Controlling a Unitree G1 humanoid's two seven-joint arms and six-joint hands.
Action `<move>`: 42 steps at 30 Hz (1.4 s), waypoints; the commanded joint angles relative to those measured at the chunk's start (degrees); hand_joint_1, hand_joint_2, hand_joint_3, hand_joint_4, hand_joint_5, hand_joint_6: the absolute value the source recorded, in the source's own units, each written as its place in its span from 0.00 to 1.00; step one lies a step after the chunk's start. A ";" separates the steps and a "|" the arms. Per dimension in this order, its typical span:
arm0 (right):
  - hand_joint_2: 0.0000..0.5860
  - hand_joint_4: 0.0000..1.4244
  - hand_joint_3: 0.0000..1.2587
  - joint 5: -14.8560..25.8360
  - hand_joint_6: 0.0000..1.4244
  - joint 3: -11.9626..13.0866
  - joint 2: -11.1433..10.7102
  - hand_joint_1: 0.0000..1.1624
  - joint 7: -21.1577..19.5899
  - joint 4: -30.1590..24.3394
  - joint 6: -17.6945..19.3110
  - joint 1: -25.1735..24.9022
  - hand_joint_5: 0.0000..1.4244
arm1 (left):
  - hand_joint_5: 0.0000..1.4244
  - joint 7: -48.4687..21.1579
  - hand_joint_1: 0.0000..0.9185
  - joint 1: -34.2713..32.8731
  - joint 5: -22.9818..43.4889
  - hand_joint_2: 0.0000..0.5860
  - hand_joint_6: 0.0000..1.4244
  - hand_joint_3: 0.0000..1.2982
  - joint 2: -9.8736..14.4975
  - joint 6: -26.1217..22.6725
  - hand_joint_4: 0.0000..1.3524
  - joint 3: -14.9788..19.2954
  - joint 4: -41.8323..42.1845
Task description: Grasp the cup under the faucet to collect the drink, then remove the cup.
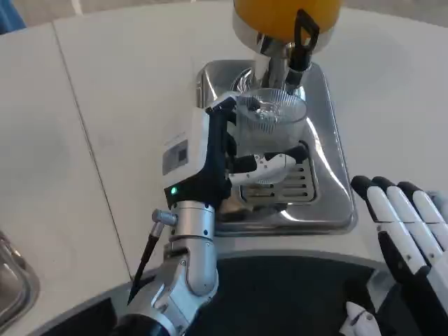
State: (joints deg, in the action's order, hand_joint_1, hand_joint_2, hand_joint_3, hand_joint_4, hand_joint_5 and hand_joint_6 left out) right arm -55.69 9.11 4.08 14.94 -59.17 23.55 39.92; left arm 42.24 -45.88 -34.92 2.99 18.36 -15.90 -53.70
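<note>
While the orange drink dispenser (287,17) stands at the far edge of the white table (105,140), a clear plastic cup (269,115) is held upright beneath its faucet (280,66) by the left hand (231,157). The cup is gripped from its left side, with white and black fingers (269,168) wrapped around its lower part. It is positioned over the slotted grille (294,185) of the shiny steel drip tray (336,168); whether its base touches the tray cannot be told. A black tap lever (306,35) is seen on the dispenser's front, just above and to the right of the cup. No liquid can be made out inside the cup. The left forearm (185,259) is raised from the near edge of the table, with a small green light showing at the wrist. At the lower right, the right hand (402,224) is held apart from the tray, nothing in it, its fingers extended side by side. A metal object (14,280) is partly seen at the left edge.
</note>
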 commanded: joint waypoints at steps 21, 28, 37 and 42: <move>0.99 0.00 0.00 3.03 0.00 1.34 -0.79 0.14 1.39 -0.83 -2.18 0.61 0.00 | 0.34 3.47 0.47 2.06 -2.48 0.08 0.35 0.16 0.68 -1.39 0.09 -4.03 4.17; 0.99 0.00 0.00 3.15 0.00 1.49 -1.43 0.13 1.66 -0.83 -3.53 -0.48 0.00 | 0.24 1.58 0.35 3.15 -2.11 0.05 0.20 0.10 2.63 0.46 0.01 -4.06 5.85; 0.99 0.00 0.00 3.42 0.00 0.88 -2.41 0.12 1.69 -0.83 -4.92 -1.40 0.00 | 0.22 -1.43 0.33 8.21 -1.65 0.05 0.17 0.09 7.44 1.56 0.00 -2.60 14.77; 0.98 0.00 0.00 2.63 0.00 -0.60 -2.21 0.12 1.06 -0.83 -4.78 -0.83 0.00 | 0.22 -2.94 0.34 10.71 -1.79 0.07 0.17 0.10 9.56 0.97 0.02 -1.67 18.29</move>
State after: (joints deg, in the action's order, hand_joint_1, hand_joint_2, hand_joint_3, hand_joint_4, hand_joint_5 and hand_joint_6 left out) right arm -52.53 8.96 1.82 16.34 -59.17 18.97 38.48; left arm 40.26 -36.82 -36.35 11.69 19.46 -17.93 -37.28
